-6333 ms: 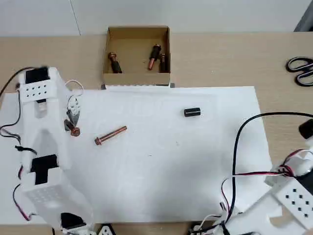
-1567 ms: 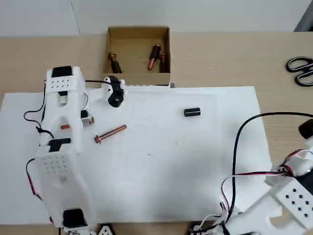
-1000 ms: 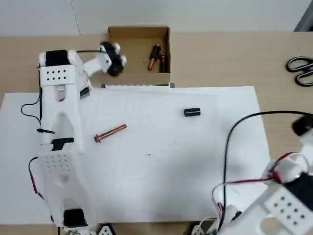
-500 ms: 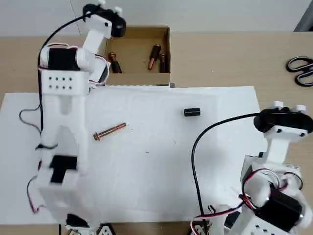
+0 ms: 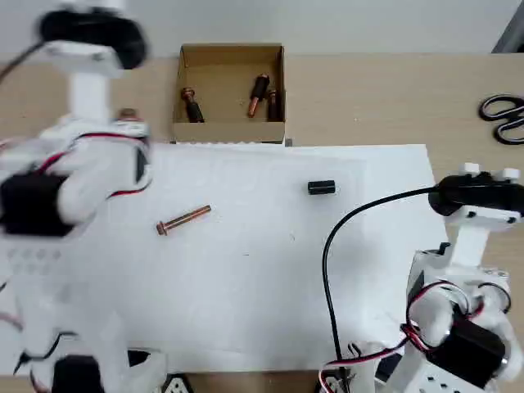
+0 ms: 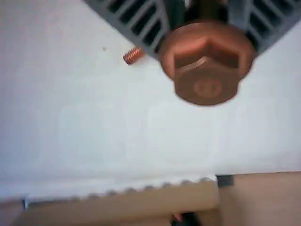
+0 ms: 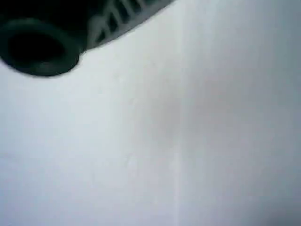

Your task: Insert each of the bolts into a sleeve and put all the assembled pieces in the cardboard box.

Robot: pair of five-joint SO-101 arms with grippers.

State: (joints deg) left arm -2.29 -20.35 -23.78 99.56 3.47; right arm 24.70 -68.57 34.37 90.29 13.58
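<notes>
Three assembled pieces lie in the cardboard box at the far side of the table, so from where I stand roughly half the job looks done. The left gripper is clamped on a copper bolt, whose hexagonal flanged head pokes out from between the ribbed jaws. Seen from above, that arm is raised over the left edge of the white sheet, off to the left of the box.

A second, loose bolt lies on the sheet close to the left arm. It is slanted, with its head toward that arm and its shank pointing toward the middle of the sheet and slightly toward the box.

The black sleeve lies on its side farther across the sheet, well apart from the held bolt. It is between the two arms but nearer the right one, and its long axis runs side to side across the table.

Whether the right gripper holds anything I cannot tell. Something dark and round sits beside it in its own camera, possibly another sleeve.

To my eye the next move turns on lining the held bolt's shank up with a sleeve's bore. The loose sleeve's open ends face sideways, not up.
</notes>
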